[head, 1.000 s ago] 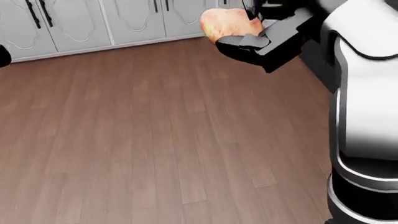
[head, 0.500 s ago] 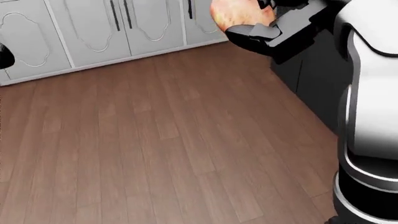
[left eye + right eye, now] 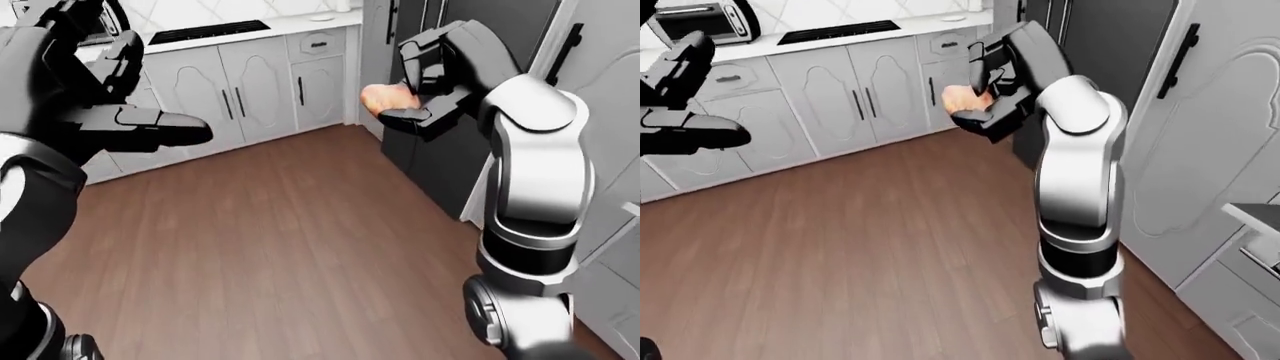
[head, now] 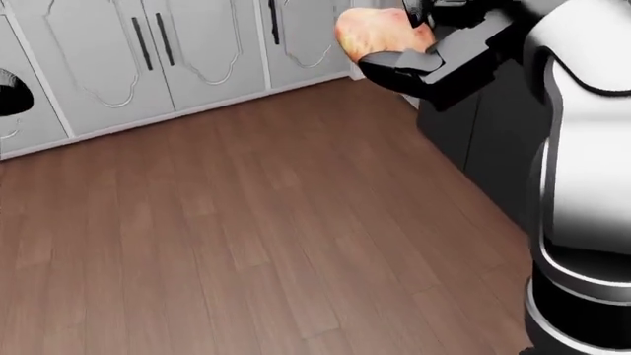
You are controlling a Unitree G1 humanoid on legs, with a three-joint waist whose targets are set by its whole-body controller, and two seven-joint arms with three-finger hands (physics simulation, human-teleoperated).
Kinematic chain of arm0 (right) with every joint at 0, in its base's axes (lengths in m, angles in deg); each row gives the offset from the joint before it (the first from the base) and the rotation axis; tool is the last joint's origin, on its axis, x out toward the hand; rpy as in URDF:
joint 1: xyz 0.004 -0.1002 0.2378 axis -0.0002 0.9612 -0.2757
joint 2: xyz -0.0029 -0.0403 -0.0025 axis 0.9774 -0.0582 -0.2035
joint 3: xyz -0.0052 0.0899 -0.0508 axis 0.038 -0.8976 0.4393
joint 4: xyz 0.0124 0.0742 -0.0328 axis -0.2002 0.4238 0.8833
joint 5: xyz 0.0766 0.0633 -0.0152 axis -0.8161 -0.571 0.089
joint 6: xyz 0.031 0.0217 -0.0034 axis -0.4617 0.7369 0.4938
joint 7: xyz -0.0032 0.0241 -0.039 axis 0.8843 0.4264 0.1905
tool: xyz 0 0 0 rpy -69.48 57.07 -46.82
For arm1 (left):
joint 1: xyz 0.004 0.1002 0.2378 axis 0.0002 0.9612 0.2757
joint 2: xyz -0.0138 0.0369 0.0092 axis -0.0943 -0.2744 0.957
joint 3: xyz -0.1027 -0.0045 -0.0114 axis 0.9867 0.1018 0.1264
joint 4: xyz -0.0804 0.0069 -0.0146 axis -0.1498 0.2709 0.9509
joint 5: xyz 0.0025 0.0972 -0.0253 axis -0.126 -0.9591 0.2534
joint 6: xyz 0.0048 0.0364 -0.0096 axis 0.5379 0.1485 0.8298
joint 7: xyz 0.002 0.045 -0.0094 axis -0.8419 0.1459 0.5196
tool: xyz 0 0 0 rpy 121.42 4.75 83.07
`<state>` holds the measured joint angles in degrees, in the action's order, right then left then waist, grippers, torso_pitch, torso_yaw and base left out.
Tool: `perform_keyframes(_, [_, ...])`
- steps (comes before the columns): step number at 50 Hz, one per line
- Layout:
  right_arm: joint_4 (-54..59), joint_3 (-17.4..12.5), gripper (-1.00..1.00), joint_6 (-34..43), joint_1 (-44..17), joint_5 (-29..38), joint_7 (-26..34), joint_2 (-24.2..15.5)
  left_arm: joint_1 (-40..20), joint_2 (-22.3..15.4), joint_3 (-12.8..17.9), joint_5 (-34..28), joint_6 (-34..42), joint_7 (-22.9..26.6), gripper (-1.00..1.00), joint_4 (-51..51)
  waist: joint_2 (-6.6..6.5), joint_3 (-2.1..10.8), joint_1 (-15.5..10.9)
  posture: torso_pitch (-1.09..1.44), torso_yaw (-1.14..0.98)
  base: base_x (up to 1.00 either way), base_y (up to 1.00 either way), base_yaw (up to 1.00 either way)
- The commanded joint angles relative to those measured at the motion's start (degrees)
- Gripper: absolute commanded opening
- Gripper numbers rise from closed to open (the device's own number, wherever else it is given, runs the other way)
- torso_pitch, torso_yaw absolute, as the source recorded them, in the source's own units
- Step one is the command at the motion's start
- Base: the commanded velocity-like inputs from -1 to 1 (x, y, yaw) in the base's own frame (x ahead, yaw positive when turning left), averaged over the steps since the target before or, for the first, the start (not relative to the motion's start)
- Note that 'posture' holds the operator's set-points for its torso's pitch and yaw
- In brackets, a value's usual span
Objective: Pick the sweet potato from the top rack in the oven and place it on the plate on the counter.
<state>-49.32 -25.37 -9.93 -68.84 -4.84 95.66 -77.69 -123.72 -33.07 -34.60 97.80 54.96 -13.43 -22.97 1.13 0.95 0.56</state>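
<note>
Sweet potato is already out of the oven, clamped in the right hand and carried high over the wood floor; its long axis seems to run left-right. Left hand hovers empty, fingers apart. A small plate shows on the far counter; placing remains.

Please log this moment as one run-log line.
right hand: shut on orange-pink lumpy sweet potato | left hand: open, empty | plate: on the far counter | brown wooden floor below

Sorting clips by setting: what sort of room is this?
A home kitchen, most likely: white cabinets under a counter with a black cooktop, a toaster oven and a wood floor.
</note>
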Motion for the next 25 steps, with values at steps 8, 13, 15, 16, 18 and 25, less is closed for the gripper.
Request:
perform_keyframes(8, [-2.07,-0.23,-1.0,-1.63,-1.98,0.22,-0.48,-0.28,-1.54,-1.23,1.77,0.18,-1.78,-0.83,1.0,-1.09,-8.73,3.89,-1.66,-0.14,0.0,0.56,0.37,0.12])
perform_keyframes(13, [-1.92,-0.48,-1.0,-1.87,-1.97,0.08,-0.81,-0.1,-1.08,-1.2,1.68,-0.2,-2.23,-0.52,1.0,-1.05,-6.1,0.47,-1.5,-0.14,0.0,0.53,0.39,0.1])
perform_keyframes(15, [-2.13,-0.4,-1.0,-1.62,-2.05,0.03,-0.75,-0.17,-1.05,-1.19,1.68,-0.28,-2.31,-0.45,1.0,-0.98,-5.24,1.08,-1.74,-0.14,0.0,0.26,0.37,0.0])
perform_keyframes(16, [-2.15,-0.35,-1.0,-1.63,-1.99,0.0,-0.75,-0.18,-1.1,-1.22,1.76,-0.15,-2.2,-0.51,1.0,-1.04,-5.33,1.71,-1.64,-0.14,0.0,0.2,0.35,0.0])
perform_keyframes(18, [-2.11,-0.3,-1.0,-1.59,-1.99,0.02,-0.76,-0.23,-1.1,-1.28,1.77,-0.15,-2.23,-0.49,1.0,-0.98,-4.76,1.95,-1.57,-0.14,0.0,0.2,0.3,0.0])
perform_keyframes(25, [-2.24,-0.19,-1.0,-1.33,-2.05,0.1,-0.75,-0.25,-0.99,-1.48,2.07,0.46,-2.02,-0.86,1.0,-1.3,-1.23,0.64,-0.59,-0.14,0.0,0.2,0.22,0.09])
